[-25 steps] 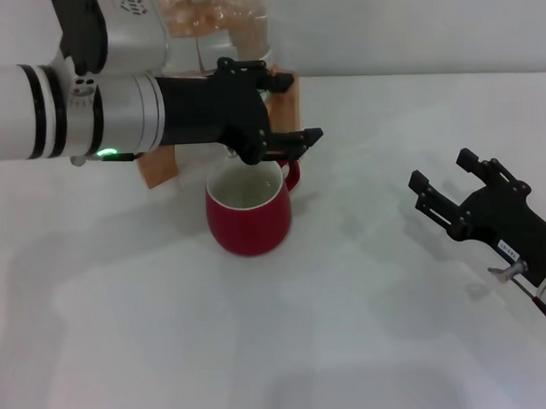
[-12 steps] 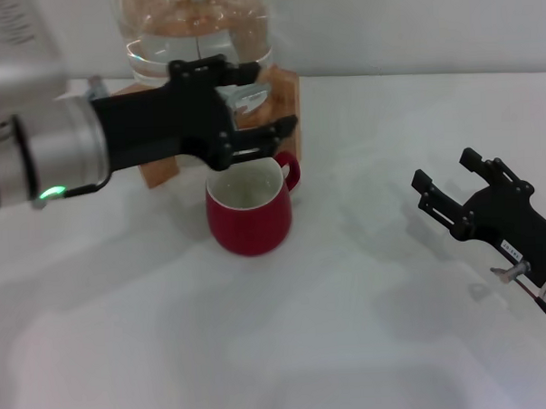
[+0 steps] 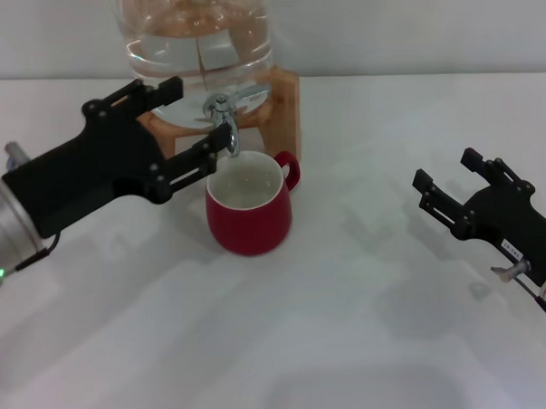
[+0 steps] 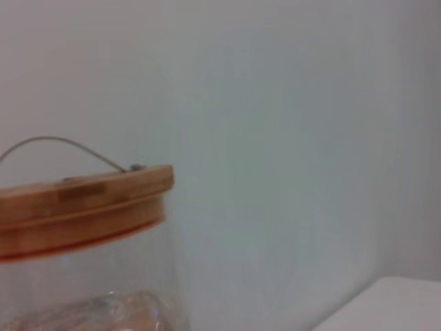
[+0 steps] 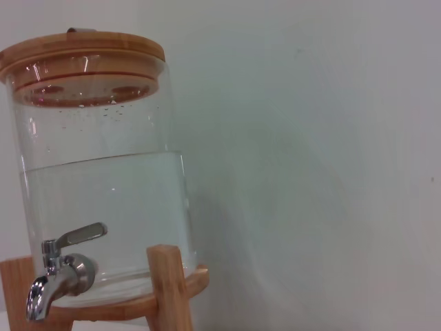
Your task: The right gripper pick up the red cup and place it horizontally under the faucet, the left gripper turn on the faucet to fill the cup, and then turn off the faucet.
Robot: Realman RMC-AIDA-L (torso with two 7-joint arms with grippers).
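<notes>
The red cup (image 3: 249, 212) stands upright on the white table, its handle toward the right, directly below the chrome faucet (image 3: 225, 116). The faucet (image 5: 58, 272) juts from the clear glass water jar (image 3: 198, 36) on its wooden stand (image 3: 285, 97). My left gripper (image 3: 197, 115) hovers left of the faucet, open and holding nothing, with one finger near the spout and the other by the jar. My right gripper (image 3: 445, 170) is open and empty, far right of the cup. The left wrist view shows the top of the jar with its wooden lid (image 4: 76, 207), and the pale wall.
The white table (image 3: 351, 328) stretches in front of and to the right of the cup. A pale wall (image 5: 310, 138) rises behind the jar (image 5: 103, 193), which is more than half full of water under its wooden lid (image 5: 83, 55).
My left arm has drawn back to the left and toward me, away from the faucet, uncovering the spout and the jar. The cup and my right gripper have stayed put.
</notes>
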